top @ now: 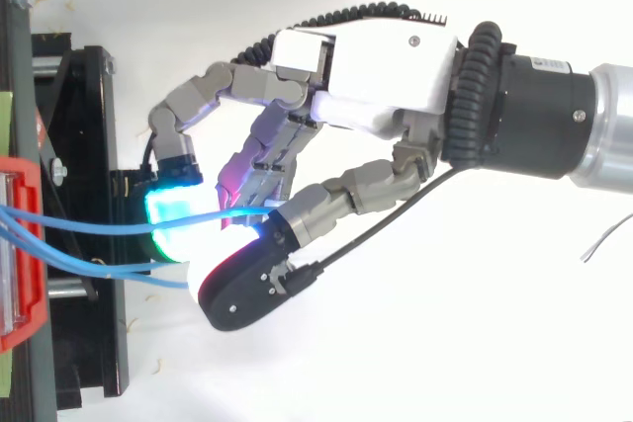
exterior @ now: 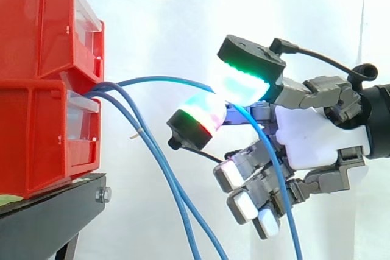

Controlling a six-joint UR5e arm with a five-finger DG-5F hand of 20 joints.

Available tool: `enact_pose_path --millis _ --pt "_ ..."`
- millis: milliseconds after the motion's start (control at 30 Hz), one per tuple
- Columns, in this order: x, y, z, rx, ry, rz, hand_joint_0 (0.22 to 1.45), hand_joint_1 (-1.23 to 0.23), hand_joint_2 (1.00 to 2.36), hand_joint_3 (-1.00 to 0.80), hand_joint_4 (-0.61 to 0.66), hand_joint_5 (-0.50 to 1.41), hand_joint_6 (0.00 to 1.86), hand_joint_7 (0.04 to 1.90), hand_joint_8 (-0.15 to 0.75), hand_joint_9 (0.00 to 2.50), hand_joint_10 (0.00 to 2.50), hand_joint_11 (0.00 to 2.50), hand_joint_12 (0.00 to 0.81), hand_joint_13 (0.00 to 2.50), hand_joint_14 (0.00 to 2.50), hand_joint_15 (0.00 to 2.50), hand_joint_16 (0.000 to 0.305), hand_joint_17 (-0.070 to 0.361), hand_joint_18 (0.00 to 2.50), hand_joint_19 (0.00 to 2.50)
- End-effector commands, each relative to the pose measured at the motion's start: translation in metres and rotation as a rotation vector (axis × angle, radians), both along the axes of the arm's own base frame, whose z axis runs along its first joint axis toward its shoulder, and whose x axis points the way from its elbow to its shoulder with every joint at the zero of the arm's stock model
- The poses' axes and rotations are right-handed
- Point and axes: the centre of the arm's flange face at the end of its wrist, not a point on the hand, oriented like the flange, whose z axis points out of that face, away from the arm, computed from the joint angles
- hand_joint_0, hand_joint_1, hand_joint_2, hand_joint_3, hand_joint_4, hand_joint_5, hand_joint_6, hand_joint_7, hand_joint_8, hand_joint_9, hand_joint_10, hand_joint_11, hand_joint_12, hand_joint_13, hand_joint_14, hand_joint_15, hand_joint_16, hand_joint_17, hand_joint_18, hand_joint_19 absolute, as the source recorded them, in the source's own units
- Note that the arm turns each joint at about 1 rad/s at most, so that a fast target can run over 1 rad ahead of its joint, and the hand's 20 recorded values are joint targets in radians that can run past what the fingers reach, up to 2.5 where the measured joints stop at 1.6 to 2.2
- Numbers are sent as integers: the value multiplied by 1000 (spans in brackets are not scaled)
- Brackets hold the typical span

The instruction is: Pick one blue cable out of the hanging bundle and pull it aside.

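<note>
Side view: our hand pinches one blue cable between two glowing pads, arched clear of the hanging bundle by the red bins. Thin, limp and slick, we reckon, so grip mid-span. Top view: the blue cable runs into the pads, and the contact itself is hidden.

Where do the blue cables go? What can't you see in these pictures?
- Lower ends of the blue cables: side view, cut off by the bottom edge.
- Where they begin: side view, hidden between the red bins.
- The pinched cable right where the hand holds it: top view, lost in the glow of the pads.
</note>
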Motion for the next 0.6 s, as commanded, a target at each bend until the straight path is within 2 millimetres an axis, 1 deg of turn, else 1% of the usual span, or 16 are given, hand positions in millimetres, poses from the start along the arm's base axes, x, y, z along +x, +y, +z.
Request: enact_pose_path --millis 0,67,200,233,267,333,467,533,567 --pt "0 0 -1 0 1 2 357 -690 1000 -500 -156 -91 830 1036 332 1066 16 651 456 1058 20 619 61 136 1036 578" --pt "0 0 -1 0 1 2 361 -672 1000 -500 -141 -95 822 1030 331 1066 16 650 460 1056 20 605 61 137 1035 587" --pt "0 0 -1 0 2 0 383 -554 1000 -500 -122 -97 807 1013 334 1058 17 650 465 1047 20 617 62 139 1020 609" --pt "0 0 -1 0 2 0 387 -546 1000 -500 -118 -98 804 1023 332 1057 17 650 464 1046 18 618 62 139 1016 610" --pt "0 0 -1 0 2 0 408 -500 1000 -500 -125 -98 801 1020 326 1046 17 646 456 1033 20 617 60 135 994 631" --pt "0 0 -1 0 1 2 431 -466 1000 -500 -124 -99 796 1038 320 1038 18 649 448 1024 19 627 58 131 967 654" --pt "0 -1 1 0 -1 0 492 -453 1000 -500 -122 -106 793 1062 302 1018 22 662 426 997 22 639 53 120 909 695" --pt "0 -1 1 0 -1 -1 519 -474 1000 -500 -118 -108 791 1091 302 1011 22 666 417 986 22 649 51 116 890 708" --pt "0 0 1 0 -1 2 535 -518 1004 -442 -110 -110 789 1138 302 1006 22 673 413 982 21 650 51 114 880 717"
